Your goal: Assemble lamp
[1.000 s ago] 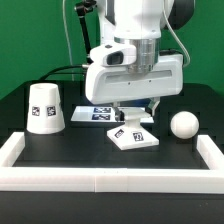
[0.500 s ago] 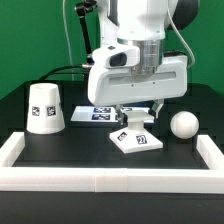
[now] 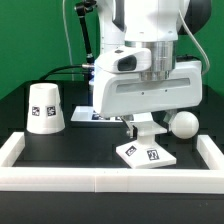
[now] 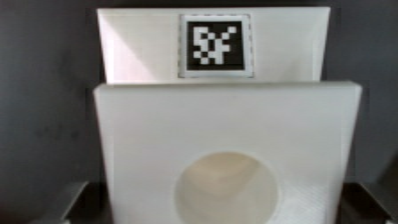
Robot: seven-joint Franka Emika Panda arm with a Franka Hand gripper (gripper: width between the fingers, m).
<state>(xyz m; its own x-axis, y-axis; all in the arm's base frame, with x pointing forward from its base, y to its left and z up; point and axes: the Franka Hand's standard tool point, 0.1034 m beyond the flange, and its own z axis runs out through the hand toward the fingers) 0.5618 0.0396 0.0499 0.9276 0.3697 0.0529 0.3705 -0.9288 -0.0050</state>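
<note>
The gripper [image 3: 147, 131] hangs just right of centre in the exterior view. Its 2 fingers point straight down and are drawn in on the lamp base [image 3: 148, 153], gripping it from above. The base is in the lower centre-right of that frame, turned so that 1 corner faces the front, with black-and-white tags on its top face. Whether it rests on the black table [image 3: 70, 150] or is held just above it cannot be told.

In the wrist view the base [image 4: 222, 115] fills nearly the whole picture. It shows 1 tag [image 4: 214, 45] on the flat plate and a round socket [image 4: 231, 188] sunk into the raised block.

The ball-topped bulb [image 3: 183, 124] lies on the table at the exterior view's right, near the base but apart from it. The shade [image 3: 44, 107] stands at mid-left with its narrow end up, well apart from the base. A strip of the marker board [image 3: 82, 115] shows between the shade and the gripper body. A white barrier [image 3: 100, 181] runs along the bottom of the frame.
</note>
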